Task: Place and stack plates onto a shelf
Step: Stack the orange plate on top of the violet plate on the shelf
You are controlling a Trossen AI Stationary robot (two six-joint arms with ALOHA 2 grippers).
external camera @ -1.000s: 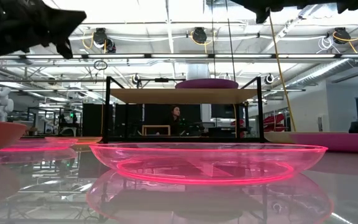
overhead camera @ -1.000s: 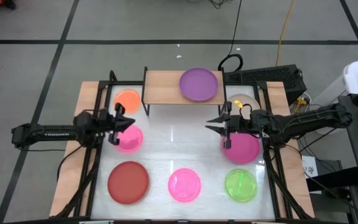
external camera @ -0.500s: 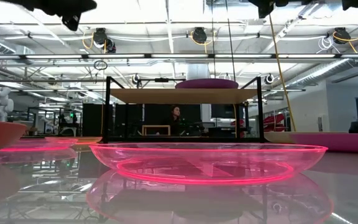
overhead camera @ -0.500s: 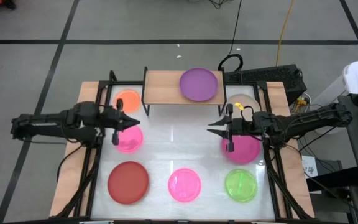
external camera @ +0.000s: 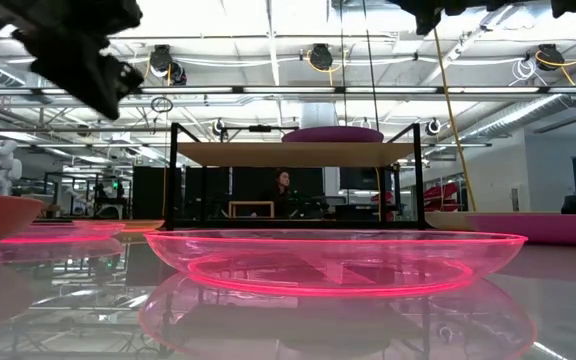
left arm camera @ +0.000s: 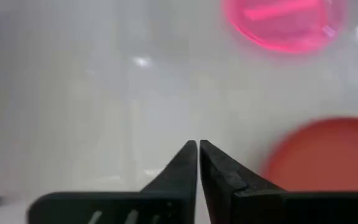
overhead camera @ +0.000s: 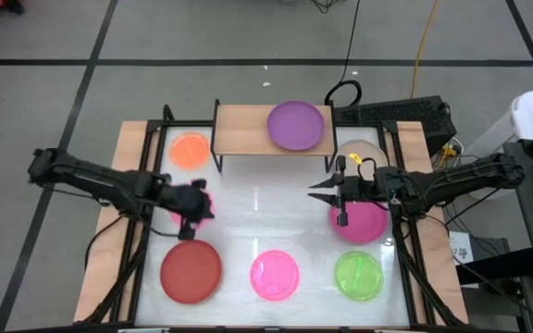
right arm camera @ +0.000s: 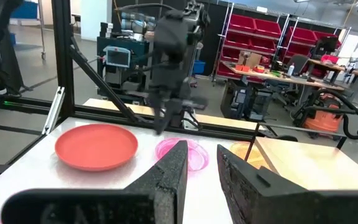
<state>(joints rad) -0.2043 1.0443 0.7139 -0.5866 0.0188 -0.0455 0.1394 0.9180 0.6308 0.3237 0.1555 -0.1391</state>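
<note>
My left gripper [overhead camera: 195, 211] [left arm camera: 198, 144] is shut and hovers over the left translucent pink plate [overhead camera: 190, 207], tipped down toward the red plate [overhead camera: 191, 270] [left arm camera: 328, 152]. It touches nothing and shows high up in the low view [external camera: 88, 60]. My right gripper [overhead camera: 331, 199] [right arm camera: 201, 155] is open, level, at the magenta plate's [overhead camera: 364, 222] left rim. The shelf [overhead camera: 248, 129] [external camera: 293, 153] carries the purple plate [overhead camera: 295, 125] [external camera: 332, 134]. The orange plate [overhead camera: 190, 149], beige plate [overhead camera: 359, 150], second translucent pink plate [overhead camera: 275, 275] [external camera: 333, 262] and green plate [overhead camera: 358, 275] lie flat on the table.
The white table [overhead camera: 266, 208] has wood side strips and a black frame. The shelf's left half [overhead camera: 239, 129] is bare. Open table lies between the two grippers. A cable and equipment sit beyond the far right corner [overhead camera: 396, 116]. People sit in the room beyond [external camera: 283, 190].
My left arm has swung. Its gripper turned from pointing toward the table's right to tipping down toward the near edge, and moved a little right and nearer, over the left translucent pink plate. No plate has moved.
</note>
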